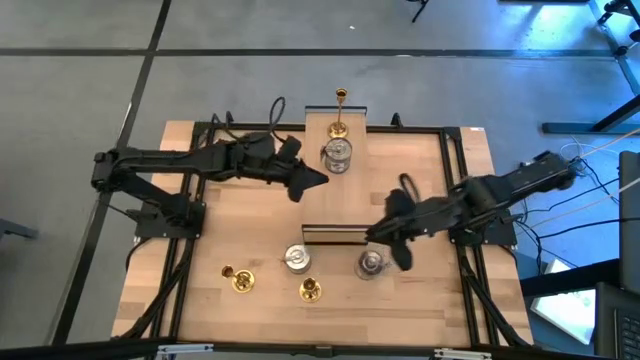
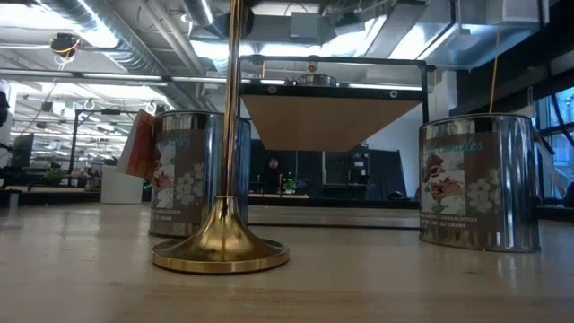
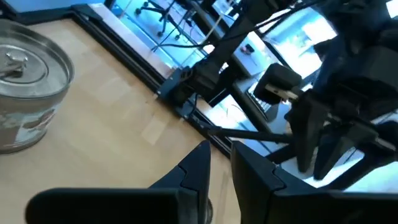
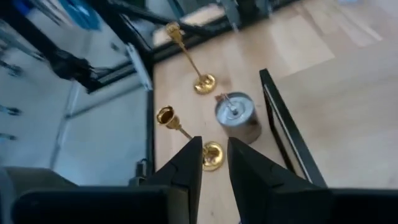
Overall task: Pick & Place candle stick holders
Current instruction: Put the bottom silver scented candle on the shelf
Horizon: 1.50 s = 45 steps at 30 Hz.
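Several candle stick holders stand on the wooden table. A tall gold one (image 1: 340, 112) and a silver tin (image 1: 338, 155) are at the far middle. Near the front edge stand two gold ones (image 1: 238, 279) (image 1: 311, 290) and two silver tins (image 1: 297, 260) (image 1: 371, 264). My left gripper (image 1: 312, 181) hovers beside the far tin, its fingers nearly together with nothing between them. My right gripper (image 1: 383, 238) hovers above the near right tin, also nearly closed and holding nothing. In the right wrist view, a gold holder (image 4: 186, 134) and a tin (image 4: 236, 115) lie ahead of its fingers.
The black bar (image 1: 335, 235) between the two groups is the front end of a raised wooden platform. A black frame (image 1: 455, 180) runs around the table's edges. In the low view, the gold holder (image 2: 221, 242) stands between two tins (image 2: 193, 170) (image 2: 480, 184).
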Tool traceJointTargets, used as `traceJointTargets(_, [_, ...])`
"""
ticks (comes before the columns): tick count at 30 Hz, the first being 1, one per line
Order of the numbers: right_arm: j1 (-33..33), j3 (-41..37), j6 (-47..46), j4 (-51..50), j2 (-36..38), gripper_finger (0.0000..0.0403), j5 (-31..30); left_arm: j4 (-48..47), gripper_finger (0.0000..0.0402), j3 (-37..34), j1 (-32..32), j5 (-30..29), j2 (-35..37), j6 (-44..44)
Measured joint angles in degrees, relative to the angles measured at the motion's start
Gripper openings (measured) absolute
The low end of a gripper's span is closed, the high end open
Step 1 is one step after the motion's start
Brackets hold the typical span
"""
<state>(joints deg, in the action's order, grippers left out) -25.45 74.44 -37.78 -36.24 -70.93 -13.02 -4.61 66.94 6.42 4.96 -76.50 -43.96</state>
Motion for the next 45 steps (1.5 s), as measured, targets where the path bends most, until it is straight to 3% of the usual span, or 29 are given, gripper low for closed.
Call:
traceJointTargets(6, [3.39,-13.61,2.46,4.63,13.08,0.0078,0.62,-1.03,0.0058,0.00,2.45,-1.95,-2.91,-1.51])
traceJointTargets(11, [7.90,-17.13,5.36,3.55,18.11,0.0078,8.80,-1.36,0.0058,-0.02,4.91,-4.22,-3.05,-4.23])
traceJointTargets(14, [10.39,-17.43,9.78,2.97,18.92,0.0074,10.21,-1.67,0.0058,-0.02,5.73,-5.78,-3.04,-3.78])
traceJointTargets(19, [21.15,-17.43,17.54,3.74,17.45,0.0042,15.09,-5.13,0.0058,-0.02,7.72,-6.17,-3.00,-1.06])
traceJointTargets(23, [31.24,-17.45,20.90,4.45,14.52,0.0015,24.94,-9.45,0.0057,-0.02,9.96,-2.09,-3.00,2.60])
traceJointTargets(27, [37.98,-17.45,21.65,4.29,11.07,0.0004,29.15,-11.76,0.0036,-0.02,12.00,1.70,-3.14,6.73])
traceJointTargets(32, [42.06,-19.91,20.43,11.23,5.55,0.0002,37.14,-12.05,0.0004,-0.02,13.21,7.33,-3.27,11.81])
traceJointTargets(39, [42.25,-29.58,9.46,34.61,1.24,0.0001,42.83,-16.05,0.0001,-0.64,11.24,9.37,-3.27,18.97])
traceJointTargets(45, [44.25,-35.18,5.26,44.12,2.58,0.0001,42.83,3.02,0.0002,-10.95,11.30,8.68,-2.94,16.77])
